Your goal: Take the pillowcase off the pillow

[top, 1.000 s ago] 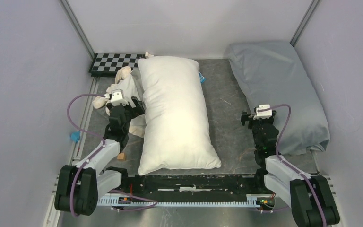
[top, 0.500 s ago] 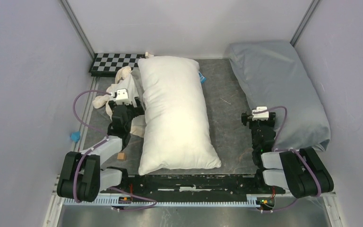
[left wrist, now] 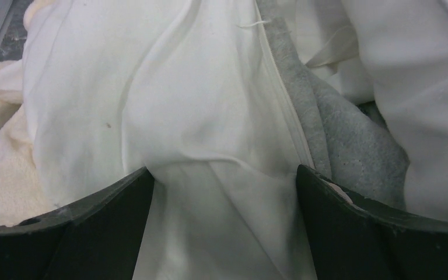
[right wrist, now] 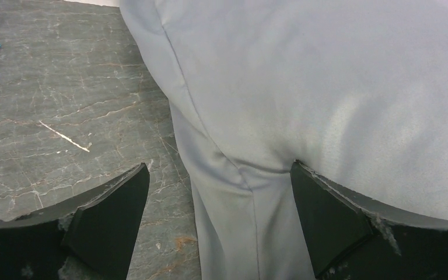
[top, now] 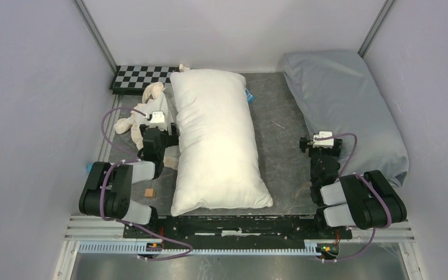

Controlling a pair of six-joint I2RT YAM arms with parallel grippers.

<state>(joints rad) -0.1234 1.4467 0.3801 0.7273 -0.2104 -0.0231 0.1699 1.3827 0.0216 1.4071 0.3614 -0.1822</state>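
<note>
The plump white pillow [top: 216, 140] lies bare down the middle of the table. Left of it the pillowcase [top: 149, 102] sits in a crumpled cream heap, apart from the pillow. My left gripper [top: 158, 133] hovers over that heap, open. In the left wrist view its jaws [left wrist: 224, 175] stand wide over the pillowcase's cream folds [left wrist: 151, 105], with the grey plush face [left wrist: 350, 146] and the pillow [left wrist: 420, 87] to the right. My right gripper [top: 319, 146] is open and holds nothing. Its jaws [right wrist: 219, 169] straddle the edge of a blue-grey pillow [right wrist: 326, 87].
The blue-grey pillow [top: 344, 111] fills the right side against the wall. A checkerboard [top: 143, 76] lies at the back left, a small blue-and-white packet [top: 249, 95] beside the pillow's far end, and a small brown block [top: 149, 192] near the left arm. Walls enclose three sides.
Both arms have shifted at the elbows. The left gripper has come down lower over the pillowcase; the right gripper has barely moved. Both stay open.
</note>
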